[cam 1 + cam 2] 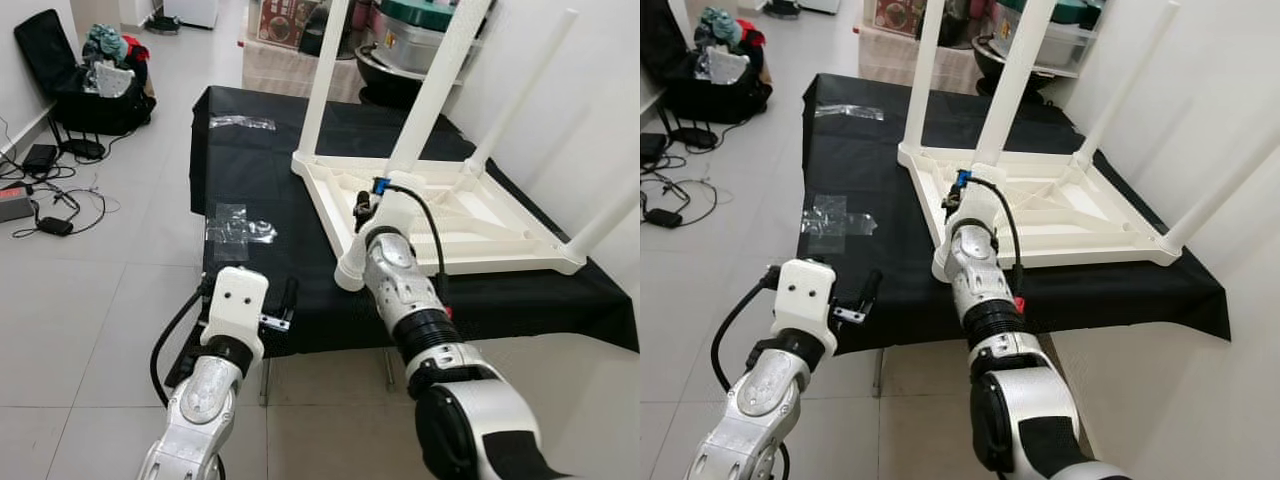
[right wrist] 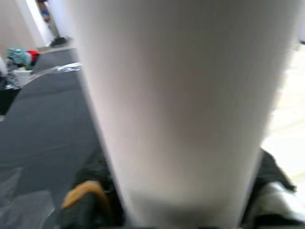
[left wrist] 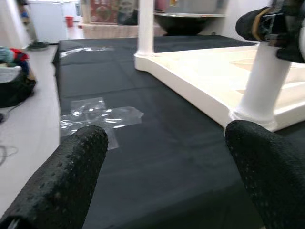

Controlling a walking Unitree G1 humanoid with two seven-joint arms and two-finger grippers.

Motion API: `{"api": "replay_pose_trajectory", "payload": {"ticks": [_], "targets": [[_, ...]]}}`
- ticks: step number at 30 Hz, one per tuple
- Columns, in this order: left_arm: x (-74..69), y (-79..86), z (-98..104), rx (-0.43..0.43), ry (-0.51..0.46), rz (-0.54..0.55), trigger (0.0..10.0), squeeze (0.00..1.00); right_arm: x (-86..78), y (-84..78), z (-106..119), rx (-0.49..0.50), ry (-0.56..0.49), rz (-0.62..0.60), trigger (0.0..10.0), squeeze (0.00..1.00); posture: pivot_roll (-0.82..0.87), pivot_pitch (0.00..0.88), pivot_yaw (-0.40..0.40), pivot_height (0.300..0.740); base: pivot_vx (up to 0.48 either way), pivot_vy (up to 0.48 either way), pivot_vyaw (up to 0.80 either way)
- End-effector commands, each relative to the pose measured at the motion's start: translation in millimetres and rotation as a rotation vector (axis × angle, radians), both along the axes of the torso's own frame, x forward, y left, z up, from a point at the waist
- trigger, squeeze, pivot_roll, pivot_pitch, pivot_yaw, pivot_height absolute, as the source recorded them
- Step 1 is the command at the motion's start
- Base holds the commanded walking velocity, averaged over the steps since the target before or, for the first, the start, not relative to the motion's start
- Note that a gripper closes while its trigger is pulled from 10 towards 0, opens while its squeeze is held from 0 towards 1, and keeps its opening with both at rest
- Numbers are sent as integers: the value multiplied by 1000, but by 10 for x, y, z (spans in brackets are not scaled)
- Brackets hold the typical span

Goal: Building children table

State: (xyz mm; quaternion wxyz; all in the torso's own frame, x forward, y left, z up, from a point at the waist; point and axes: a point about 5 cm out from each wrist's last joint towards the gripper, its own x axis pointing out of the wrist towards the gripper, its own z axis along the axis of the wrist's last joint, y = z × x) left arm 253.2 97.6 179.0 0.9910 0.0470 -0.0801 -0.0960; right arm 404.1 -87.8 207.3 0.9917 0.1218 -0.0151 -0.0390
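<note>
Four stiff, light, smooth plastic legs: right gripper (image 1: 372, 205) clamps the near leg (image 1: 425, 95) low, by the upturned tabletop (image 1: 480, 235); left gripper (image 3: 167, 157) hangs open.

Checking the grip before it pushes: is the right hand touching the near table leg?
Touching. In the right wrist view the table leg sits pressed between the right hand's fingers.

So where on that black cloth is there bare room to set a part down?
Bare black cloth lies left of the upturned white table, between the two clear tape patches and in front of the nearer one. The right half is crowded by the table, where the right claw grips the near leg.
</note>
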Motion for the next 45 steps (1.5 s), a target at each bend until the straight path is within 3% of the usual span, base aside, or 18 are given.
{"api": "replay_pose_trajectory", "payload": {"ticks": [1,4,5,9,11,14,16,18,20,22,29,30,33,36,39,42,43,45], "targets": [[0,-32,1,-1,-3,-10,10000,0,-9,44,-9,9,-61,79,10000,1000,134,89,-196,740,0,0,0],[0,-32,1,-1,-3,-10,10000,0,-9,44,-9,9,-61,79,10000,1000,134,89,-196,740,0,0,0],[13,-28,12,-1,-6,-9,10000,0,14,-61,118,-58,-163,131,10000,0,131,97,-203,740,0,0,0],[18,-26,17,-1,-8,-8,10000,0,14,-92,175,-85,-205,158,10000,0,131,97,-203,740,0,0,0],[23,-23,19,0,-9,-7,10000,0,25,-160,215,-71,-234,272,10000,0,125,98,-214,740,0,0,0],[29,-35,18,1,-10,-13,10000,0,-7,-159,141,-62,-200,585,10000,0,133,104,-191,740,0,0,0],[29,-35,18,1,-10,-13,10000,0,-7,-159,141,-62,-200,585,10000,0,133,104,-191,740,0,0,0],[16,-59,19,4,-10,-30,10000,0,-133,-49,54,-81,-174,925,10000,0,136,101,-190,740,0,0,0],[16,-59,19,4,-10,-30,10000,0,-133,-49,54,-81,-174,925,10000,0,136,101,-190,740,0,0,0],[13,-78,30,3,-15,-42,10000,0,-193,56,51,-119,-144,1100,10000,0,134,113,-194,740,0,0,0],[43,-111,89,-9,-27,-51,10000,0,-210,274,109,-179,-169,1190,10000,0,131,146,-195,740,0,0,0],[53,-105,94,-7,-29,-50,10000,0,-170,299,107,-234,-165,1116,275,0,127,141,-190,740,0,0,0],[61,-99,97,-6,-30,-48,10000,0,-142,311,109,-271,-164,1061,275,0,124,145,-189,740,0,0,0],[97,-73,106,-16,-32,-35,10000,0,-22,230,171,-283,-150,818,0,0,113,162,-184,740,0,0,0],[107,-73,110,-15,-31,-35,10000,0,17,158,208,-305,-146,726,0,0,110,166,-186,740,0,0,0],[114,-99,78,-1,-20,-55,10000,0,125,-125,221,-351,-68,333,0,0,103,162,-191,740,0,0,0],[116,-141,92,15,-31,-87,10000,0,143,-246,230,-281,-44,186,0,0,106,163,-192,740,0,0,0],[116,-171,106,26,-40,-109,10000,0,150,-315,228,-227,-30,106,0,0,106,161,-194,740,0,0,0]]}}
